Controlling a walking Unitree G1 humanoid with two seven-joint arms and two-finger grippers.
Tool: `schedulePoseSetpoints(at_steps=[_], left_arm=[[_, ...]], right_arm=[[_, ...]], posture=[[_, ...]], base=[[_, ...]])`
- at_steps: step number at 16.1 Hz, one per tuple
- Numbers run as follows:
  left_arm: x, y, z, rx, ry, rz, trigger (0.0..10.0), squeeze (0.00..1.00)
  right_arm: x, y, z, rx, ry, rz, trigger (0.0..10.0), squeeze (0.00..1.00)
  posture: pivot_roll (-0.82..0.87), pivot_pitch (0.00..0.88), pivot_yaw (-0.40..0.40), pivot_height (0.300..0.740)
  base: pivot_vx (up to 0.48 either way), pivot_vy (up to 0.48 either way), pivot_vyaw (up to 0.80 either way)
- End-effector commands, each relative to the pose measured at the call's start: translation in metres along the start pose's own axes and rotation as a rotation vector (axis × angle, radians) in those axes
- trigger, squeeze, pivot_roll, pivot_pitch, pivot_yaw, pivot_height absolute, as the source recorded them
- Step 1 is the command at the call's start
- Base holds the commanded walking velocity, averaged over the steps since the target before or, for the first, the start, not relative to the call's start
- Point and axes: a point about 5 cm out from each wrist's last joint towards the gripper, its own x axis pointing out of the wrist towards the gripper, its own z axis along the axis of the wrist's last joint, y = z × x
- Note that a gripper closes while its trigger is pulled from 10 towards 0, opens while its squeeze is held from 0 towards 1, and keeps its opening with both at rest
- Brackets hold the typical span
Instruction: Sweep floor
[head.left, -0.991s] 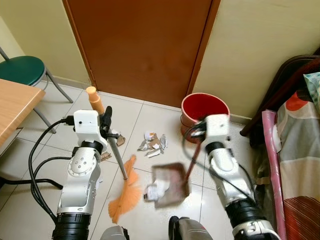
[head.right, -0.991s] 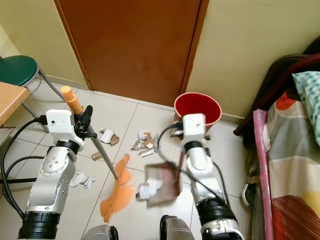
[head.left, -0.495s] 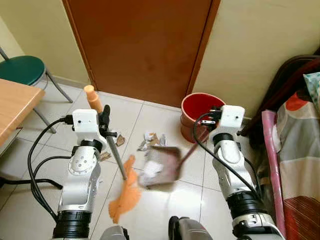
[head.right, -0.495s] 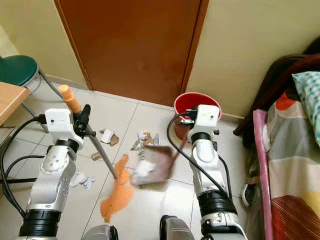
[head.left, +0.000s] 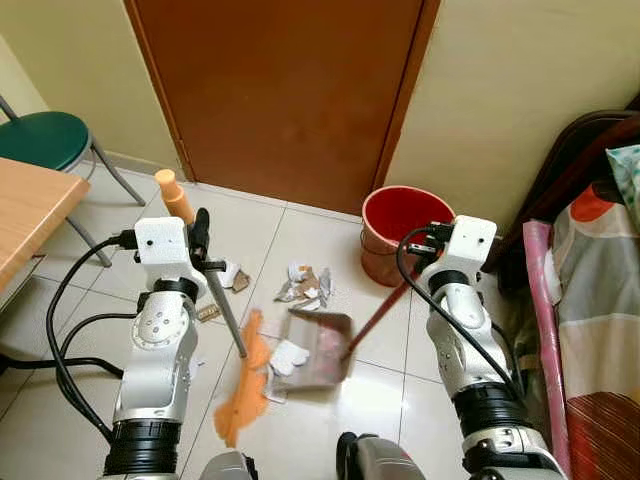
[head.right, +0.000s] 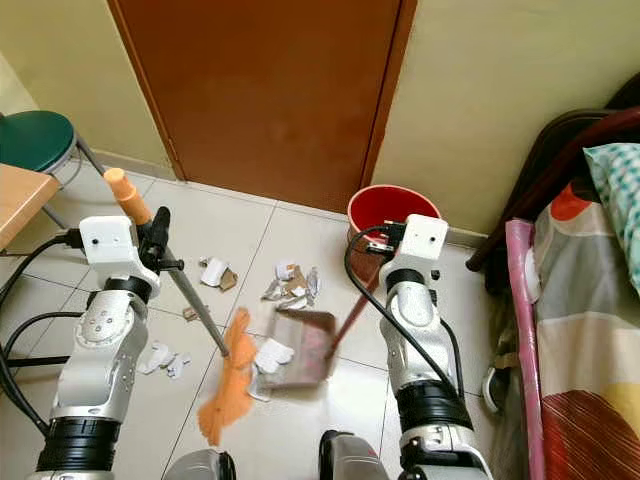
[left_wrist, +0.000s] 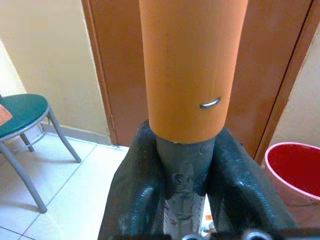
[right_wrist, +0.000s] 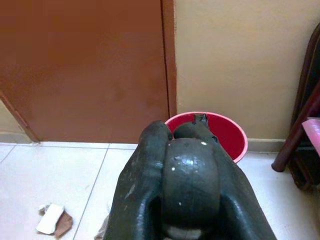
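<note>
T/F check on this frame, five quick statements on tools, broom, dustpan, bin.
1. The left tool is shut on the broom handle. True.
2. The dustpan is empty. False: white paper scraps lie in it.
3. The red bin stands by the wall near the door. True.
4. The right tool is open and holds nothing. False: it is shut on the dustpan's handle.
5. The green chair lies tipped over. False: it stands upright.
</note>
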Motion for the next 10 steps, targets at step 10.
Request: schedulePoseSetpoints(at_steps=[10], left_arm=[[0.006,-0.042,0.030,-0.072,-0.087,-0.184,10.0,0.00]], right_arm=[[-0.003,0.017,-0.012,0.036,0.059,0.041,10.0,0.00]], posture=[[-0.03,0.096,-0.052,0.740]], base=[[0.000,0.000,0.00]])
